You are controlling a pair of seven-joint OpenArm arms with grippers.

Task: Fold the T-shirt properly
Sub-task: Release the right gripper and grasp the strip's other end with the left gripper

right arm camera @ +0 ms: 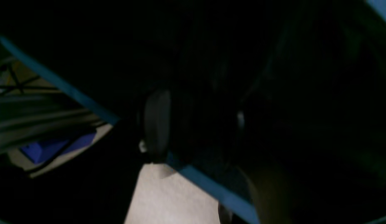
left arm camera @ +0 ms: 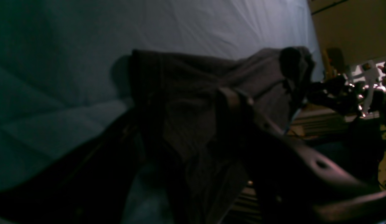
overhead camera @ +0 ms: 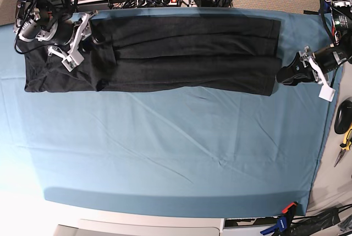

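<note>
Black T-shirt [overhead camera: 165, 54] spans blue cloth's [overhead camera: 165, 153] far edge; left claw [overhead camera: 286, 75] open, right claw [overhead camera: 91, 32] unclear.

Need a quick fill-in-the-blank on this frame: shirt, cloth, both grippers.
1. The T-shirt lies folded into a long ____ band.
2. It rests on a ____ table cloth.
3. In the base view, the left gripper sits at the shirt's ____ end.
4. The right gripper sits over the shirt's ____ end.

Missing words: black; blue; right; left
</note>
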